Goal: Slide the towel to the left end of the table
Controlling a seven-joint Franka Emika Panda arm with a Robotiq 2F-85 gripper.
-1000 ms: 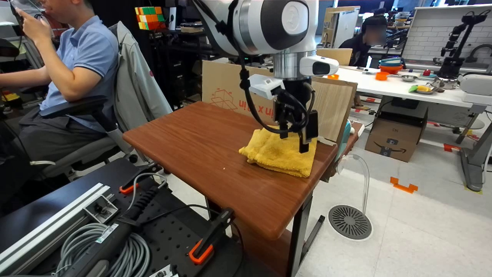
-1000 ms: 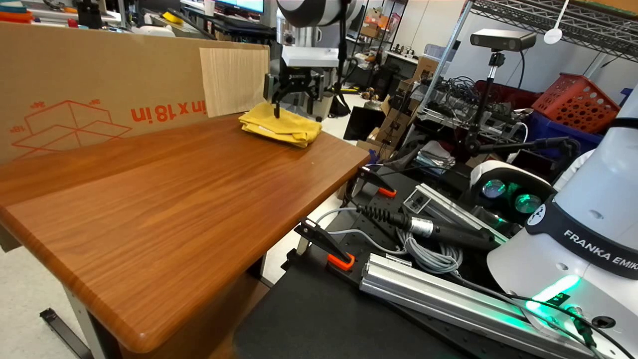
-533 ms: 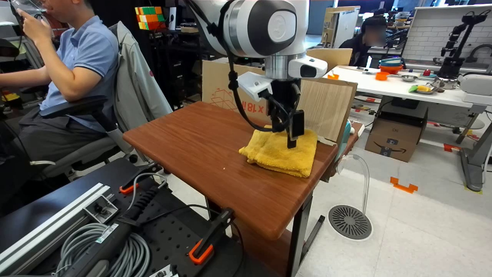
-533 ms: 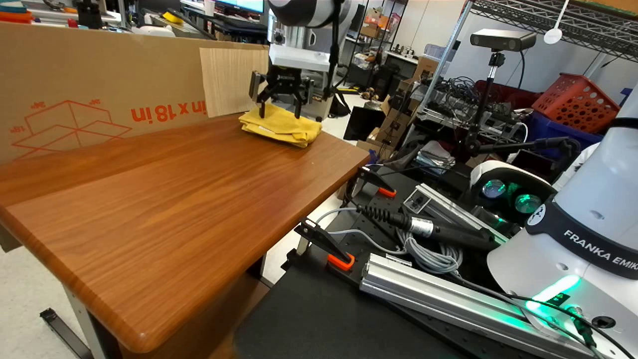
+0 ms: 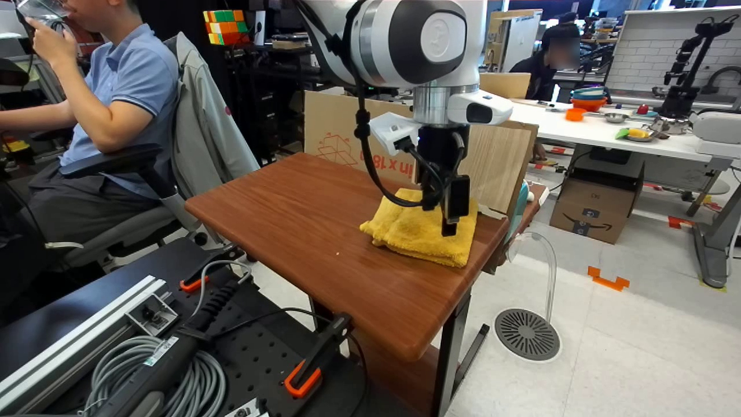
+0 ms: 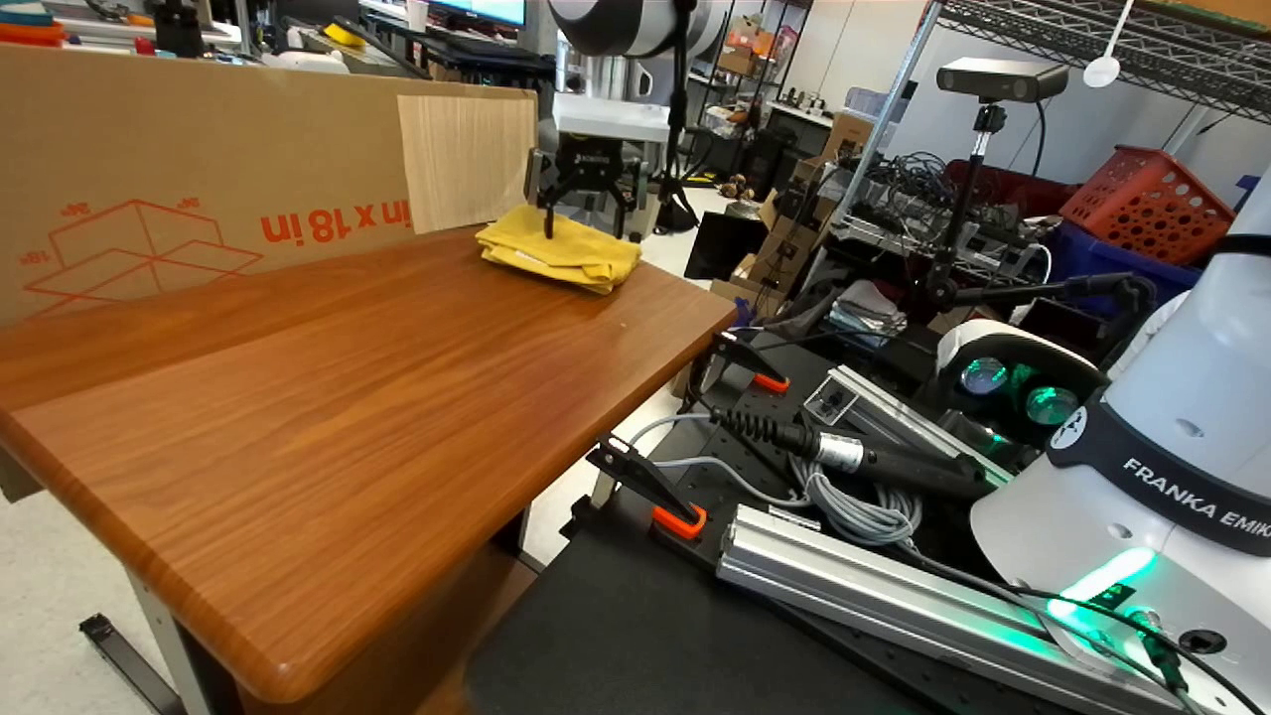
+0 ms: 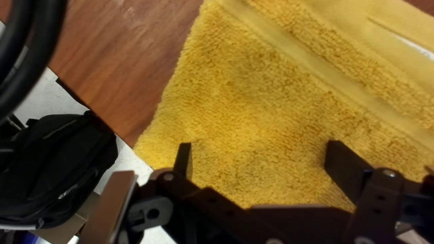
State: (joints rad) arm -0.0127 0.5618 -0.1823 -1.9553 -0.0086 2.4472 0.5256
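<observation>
Black two-fingered gripper [image 7: 258, 152] stands over folded yellow terry towel [image 5: 414, 229], fingers [image 7: 344, 166] spread (contact unclear), presumably to press and slide it along brown wood-grain table [image 5: 307, 214].

- Compared with half a second ago, we see the gripper [image 6: 585, 236] shifted to the right in both exterior views; it has taken back a part of the leftward way made just before.
- In an exterior view we find the gripper [image 5: 439, 222] also lower than at both earlier moments, and it now covers a place on the towel [image 5: 408, 234] nearer to its front edge.
- The arm [image 5: 428, 43] moved together with it, and now it hides from us a small orange thing on the white table [image 5: 613, 133].
</observation>
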